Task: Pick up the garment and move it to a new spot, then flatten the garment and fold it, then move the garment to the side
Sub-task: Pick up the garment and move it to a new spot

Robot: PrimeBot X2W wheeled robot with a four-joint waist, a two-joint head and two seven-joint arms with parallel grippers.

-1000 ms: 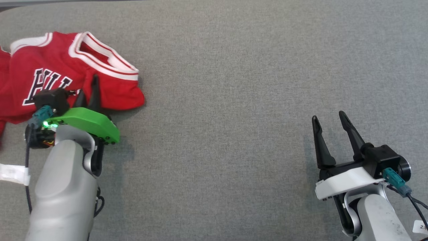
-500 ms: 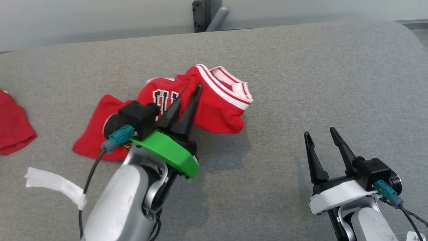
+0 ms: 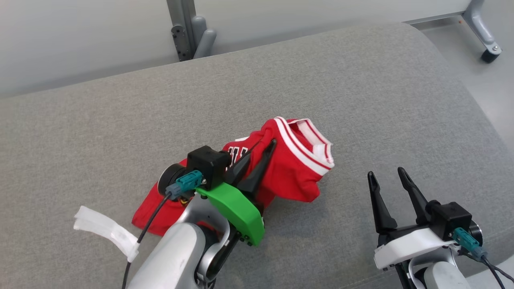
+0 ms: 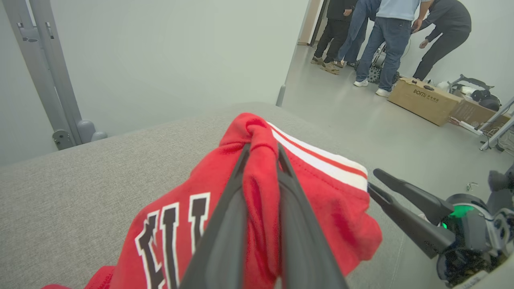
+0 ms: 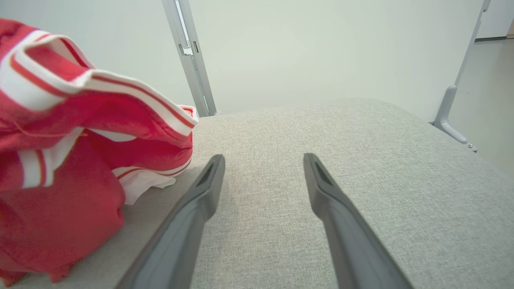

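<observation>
The garment (image 3: 295,168) is a red jersey with white-and-red trim and black lettering, bunched near the middle of the grey table (image 3: 120,120). My left gripper (image 3: 266,145) is shut on a pinched fold of it and holds that part raised; the rest trails down to the table at the lower left. In the left wrist view the red cloth (image 4: 261,188) is squeezed between the two dark fingers (image 4: 225,224). My right gripper (image 3: 386,173) stands open to the right of the jersey, with nothing in it. In the right wrist view the jersey (image 5: 60,160) hangs left of the spread fingers (image 5: 200,192).
A strip of white tape (image 3: 106,230) hangs from the left arm's cable. The table's rounded right edge (image 3: 478,112) drops to the floor. A metal post (image 3: 180,28) stands behind the table. Several people (image 4: 385,36) and cardboard boxes (image 4: 425,100) are across the room.
The head camera has swung, so the whole picture shifted. The left gripper has carried the jersey rightward, toward the right gripper, its grip unchanged. The right gripper stayed open.
</observation>
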